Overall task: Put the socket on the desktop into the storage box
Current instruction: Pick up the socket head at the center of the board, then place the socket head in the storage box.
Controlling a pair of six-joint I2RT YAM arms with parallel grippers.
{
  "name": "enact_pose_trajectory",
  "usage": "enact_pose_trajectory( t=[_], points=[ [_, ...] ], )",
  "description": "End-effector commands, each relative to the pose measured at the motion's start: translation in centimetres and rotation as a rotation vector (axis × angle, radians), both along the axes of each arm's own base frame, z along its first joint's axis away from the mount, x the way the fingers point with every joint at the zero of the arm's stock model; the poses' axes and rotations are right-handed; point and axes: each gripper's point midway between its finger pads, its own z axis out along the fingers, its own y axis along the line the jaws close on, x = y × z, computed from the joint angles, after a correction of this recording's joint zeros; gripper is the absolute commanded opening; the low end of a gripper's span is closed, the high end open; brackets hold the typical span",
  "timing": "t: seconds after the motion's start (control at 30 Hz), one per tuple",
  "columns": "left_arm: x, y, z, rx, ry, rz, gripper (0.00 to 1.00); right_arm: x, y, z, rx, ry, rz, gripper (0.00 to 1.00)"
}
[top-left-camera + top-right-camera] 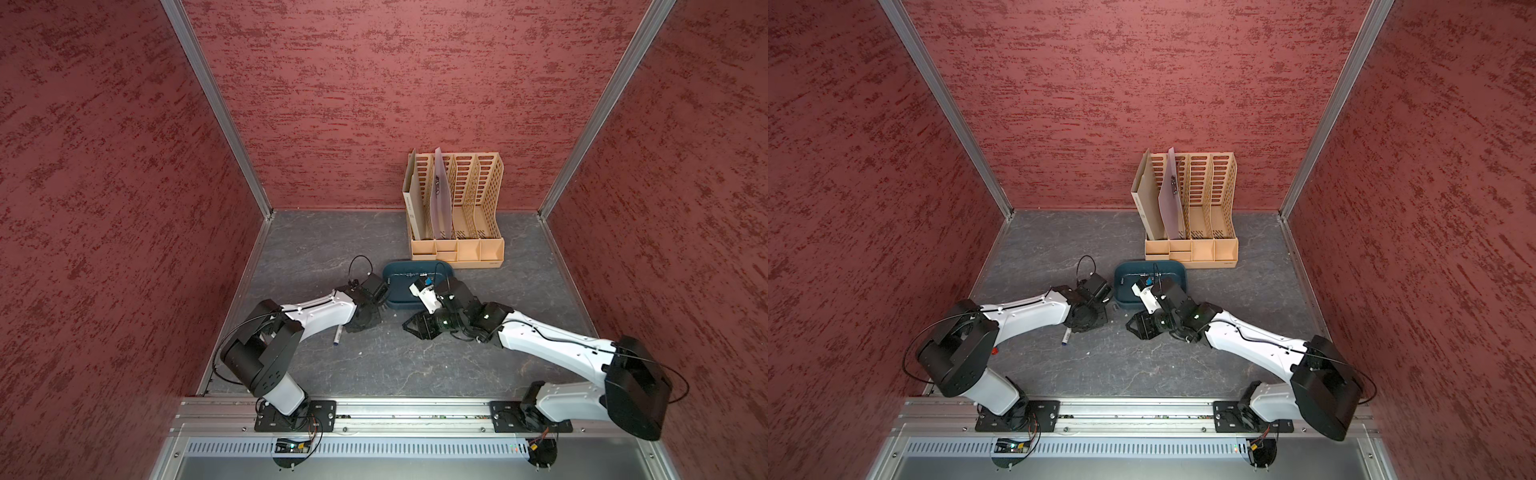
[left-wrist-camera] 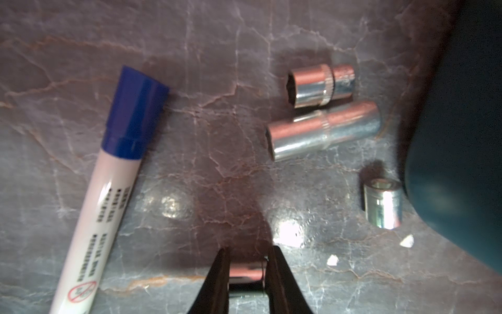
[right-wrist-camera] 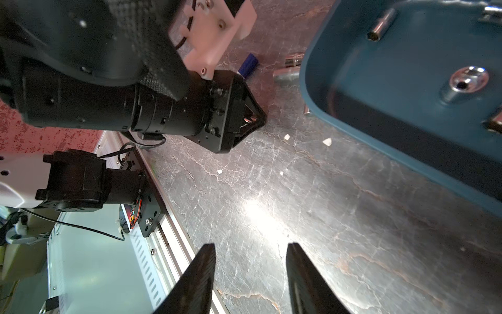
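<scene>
My left gripper (image 2: 249, 252) is shut on a small chrome socket (image 2: 245, 271) low over the grey desktop, just left of the storage box (image 1: 399, 274). Three more sockets lie on the desktop beside the box: a short one (image 2: 322, 84), a long one (image 2: 323, 130) and a stubby upright one (image 2: 383, 204). The dark teal box (image 3: 380, 81) holds several sockets, among them a slim one (image 3: 380, 24) and a round one (image 3: 464, 81). My right gripper (image 3: 251, 246) stands open and empty over bare desktop in front of the box (image 1: 1129, 270).
A blue-capped white marker (image 2: 116, 176) lies on the desktop under my left arm, also visible in a top view (image 1: 337, 334). A tan perforated file rack (image 1: 457, 208) stands behind the box against the back wall. Small white crumbs (image 2: 332, 260) dot the surface.
</scene>
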Motion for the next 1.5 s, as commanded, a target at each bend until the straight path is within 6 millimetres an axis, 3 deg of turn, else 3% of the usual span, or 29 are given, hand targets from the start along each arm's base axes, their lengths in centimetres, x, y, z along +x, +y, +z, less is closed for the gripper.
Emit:
enact_pose_trajectory(
  t=[0.0,0.5,0.97,1.23,1.47],
  points=[
    [-0.2,-0.3,0.8,-0.015,0.004,-0.023,0.1,0.1,0.2,1.3,0.032,-0.032,-0.004,0.47],
    [1.3,-2.1,5.3,-0.088,-0.072,-0.061,0.1,1.4,-1.3,2.0,0.029,-0.044,-0.066,0.47],
    [4.4,-5.6,8.9,-0.167,-0.129,-0.107,0.1,3.6,-4.2,2.5,0.015,-0.06,-0.184,0.47],
    [6.9,-8.3,9.4,-0.186,-0.141,-0.143,0.1,4.8,-5.9,2.5,0.01,-0.057,-0.258,0.47],
    [8.9,-10.2,8.4,-0.189,-0.129,-0.166,0.1,5.1,-6.8,2.3,0.01,-0.051,-0.289,0.47]
  ],
)
